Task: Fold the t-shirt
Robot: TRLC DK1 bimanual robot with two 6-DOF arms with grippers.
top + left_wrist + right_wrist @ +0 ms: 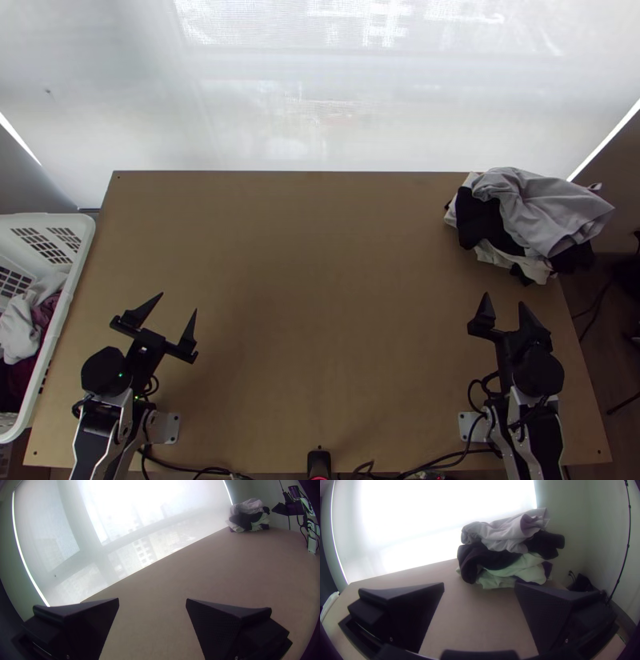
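1 table [320, 264] bears a heap [478, 221], far right; what is likely the t-shirt [552, 210], grey, bunched on top, could drag others along if gripped too deep. left tool [179, 302] and right tool [504, 298] gape wide, empty.

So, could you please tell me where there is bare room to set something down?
The table is bare from its far left corner across to the clothes pile, and between the left hand and right hand. It is crowded at the far right, under that pile, and at the near corners, around the arm bases.
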